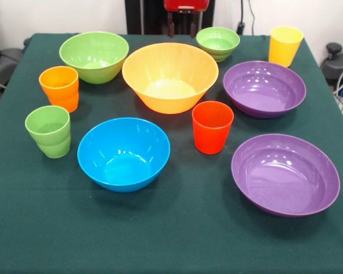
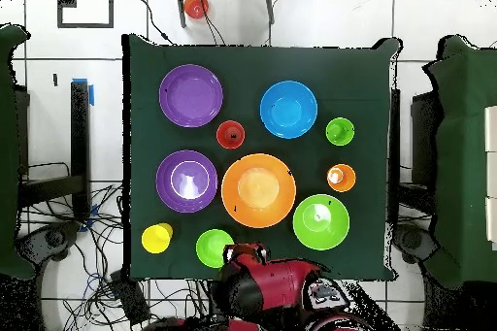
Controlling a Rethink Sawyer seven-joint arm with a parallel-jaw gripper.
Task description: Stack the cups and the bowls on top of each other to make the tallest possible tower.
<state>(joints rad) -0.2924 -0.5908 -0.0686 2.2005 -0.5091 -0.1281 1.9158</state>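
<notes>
Nearest the table's [image 1: 177, 245] front edge, toward the right-hand corner in the front view, sits one wide shallow purple bowl [image 1: 285, 174], upright and empty. Just left of the middle stands the medium blue bowl [image 1: 124, 153], and beside it, near the left edge, the light green cup [image 1: 48, 131]. Between the blue bowl and the purple one stands the red cup [image 1: 212, 127], apart from both.

Further back, the large orange-yellow bowl [image 1: 170, 77] holds the middle of the table, with the orange cup [image 1: 59, 88] well to its left and the second purple bowl [image 1: 264, 88] close on its right. Behind these, along the far edge, stand the medium light green bowl [image 1: 94, 56] toward the left corner, the small light green bowl [image 1: 218, 43] right of centre, and the yellow cup [image 1: 284, 45] near the right corner.

Every cup and bowl stands singly on the green cloth, none nested in another, so no tower has been built yet. The gripper [image 1: 182, 25] hangs at the far edge just behind the orange-yellow bowl, holding nothing; whether its fingers are spread or closed I cannot tell.
</notes>
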